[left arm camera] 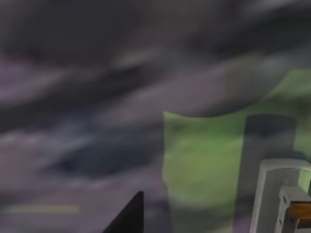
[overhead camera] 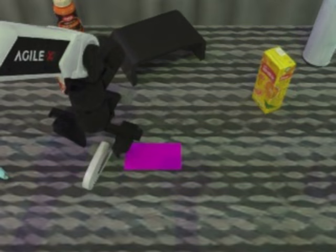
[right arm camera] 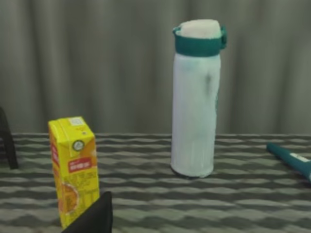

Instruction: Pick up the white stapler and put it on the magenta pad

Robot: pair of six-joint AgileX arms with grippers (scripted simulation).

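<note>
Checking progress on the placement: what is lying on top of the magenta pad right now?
Nothing shows on the magenta pad. The white stapler lies on the table off its left edge, the left gripper over the stapler's upper end, hiding that end.

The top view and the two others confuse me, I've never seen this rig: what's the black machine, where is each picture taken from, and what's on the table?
The black and white machine is my left arm, an AgileX robot arm; its left gripper hangs over the upper end of the white stapler, which lies just left of the magenta pad on the table. Nothing looks lifted yet. One picture looks down from above; the other two come from cameras on each wrist. The left wrist view is too blurred to read. The right wrist view shows a yellow juice carton and a white flask. A black bench block stands at the back. The right arm is out of the top view.
</note>
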